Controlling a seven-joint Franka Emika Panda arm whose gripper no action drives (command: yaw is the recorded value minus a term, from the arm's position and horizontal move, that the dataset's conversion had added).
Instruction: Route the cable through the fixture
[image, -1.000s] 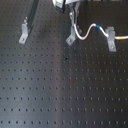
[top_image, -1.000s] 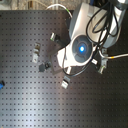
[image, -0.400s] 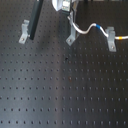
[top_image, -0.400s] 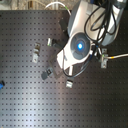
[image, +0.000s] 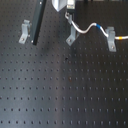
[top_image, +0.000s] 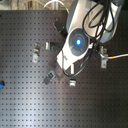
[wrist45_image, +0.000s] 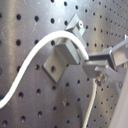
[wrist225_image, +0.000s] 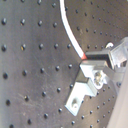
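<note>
On a black perforated board (image: 60, 90), three small grey metal brackets are seen in the first exterior view, standing in a row. The cable (image: 89, 28), thin and white, is seen there running from the gripper (image: 67, 16) at the top edge down to the middle bracket (image: 72, 35), then arching over to the bracket (image: 112, 39) at the first exterior view's right, past which it runs on through a yellow-orange band (image: 122, 37). A small blue band (image: 98, 26) is carried on the arch. The third bracket (image: 25, 31), at the first exterior view's left, is untouched by the cable, and a thick black rod (image: 38, 22) is seen slanting just beside it.

In the second exterior view, the upper right of the scene is covered by the white arm (top_image: 80, 35) with its round blue light; one bracket (top_image: 104, 57) and the cable's yellow band (top_image: 118, 56) are seen at the second exterior view's right.

In the first wrist view, the cable (wrist45_image: 35, 55) is seen curving over a bracket (wrist45_image: 62, 57) and touching it, with a grey finger (wrist45_image: 111, 59) close beside. In the second wrist view, the cable (wrist225_image: 72, 35) is seen running into the dark finger (wrist225_image: 100, 56); the gripper appears closed on the cable, held just above a bracket (wrist225_image: 82, 90).
</note>
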